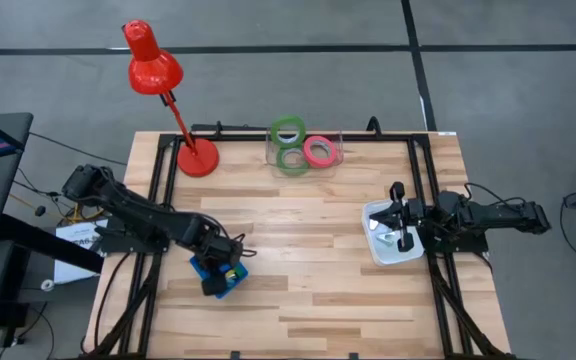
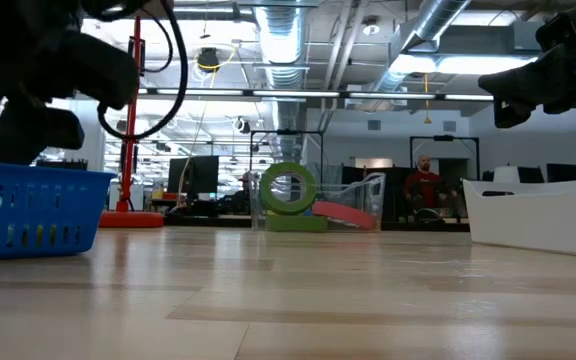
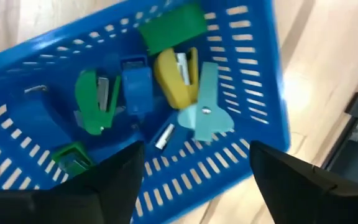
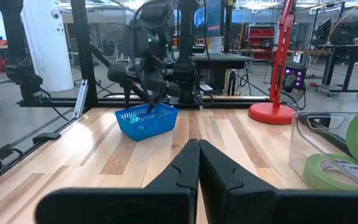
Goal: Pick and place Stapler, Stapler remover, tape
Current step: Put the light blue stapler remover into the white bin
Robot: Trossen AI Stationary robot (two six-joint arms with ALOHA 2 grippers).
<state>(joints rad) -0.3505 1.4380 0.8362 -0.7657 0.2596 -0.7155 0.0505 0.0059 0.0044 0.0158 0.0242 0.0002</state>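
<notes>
1. 3 tape rings sit in the clear bin (image 1: 305, 150) at the table's far edge — the green ring (image 1: 288, 131) stands upright, a second green one (image 1: 292, 160) lies flat beside it, and the pink ring (image 1: 319, 151) leans.
2. Being light, stiff and smooth-sided, a ring looks best pinched across its band, 1 finger through the open centre.
3. Small staplers and removers already lie in the blue basket (image 3: 166, 124) — hard little plastic pieces, best gripped across the narrow body.
4. Left gripper (image 3: 194, 168) hangs over the basket, fingers spread wide, holding nothing.
5. Right gripper (image 4: 199, 163) is closed tight and empty, hovering over the white tray (image 1: 386, 243), facing across the table.
</notes>
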